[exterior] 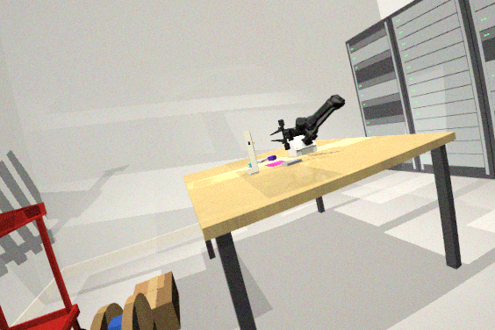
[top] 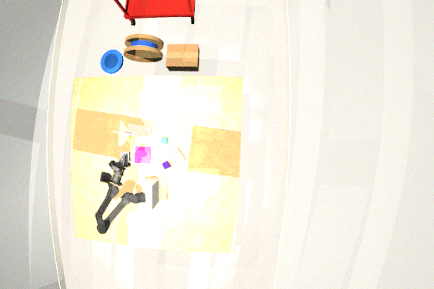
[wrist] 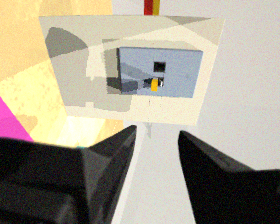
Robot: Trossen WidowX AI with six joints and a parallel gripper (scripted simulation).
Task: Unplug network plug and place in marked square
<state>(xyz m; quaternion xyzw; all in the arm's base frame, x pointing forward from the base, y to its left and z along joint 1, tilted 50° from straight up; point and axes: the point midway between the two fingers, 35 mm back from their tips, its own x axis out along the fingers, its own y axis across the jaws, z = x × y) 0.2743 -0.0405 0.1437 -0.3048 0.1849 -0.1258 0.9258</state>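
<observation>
The upright panel [top: 139,129] [exterior: 251,155] [wrist: 210,56] carries a blue-grey faceplate [wrist: 182,75] with one dark empty opening [wrist: 159,66]. Just below that opening, the plug [wrist: 154,85] sits in its socket, showing a small orange tab. The magenta marked square [top: 142,154] [exterior: 275,163] [wrist: 7,125] lies flat on the table, between panel and arm base. My gripper [top: 126,154] [exterior: 272,137] [wrist: 157,133] is partly open and empty, in the air in front of the panel, apart from the plug.
A cyan cube [top: 164,140] [exterior: 250,165] and a purple block [top: 166,164] [exterior: 272,158] are on the table beyond the square. A flat grey bar [exterior: 291,162] lies near the square. A red cart [top: 161,1], a cable spool [top: 143,54] and a box [top: 182,56] stand on the floor.
</observation>
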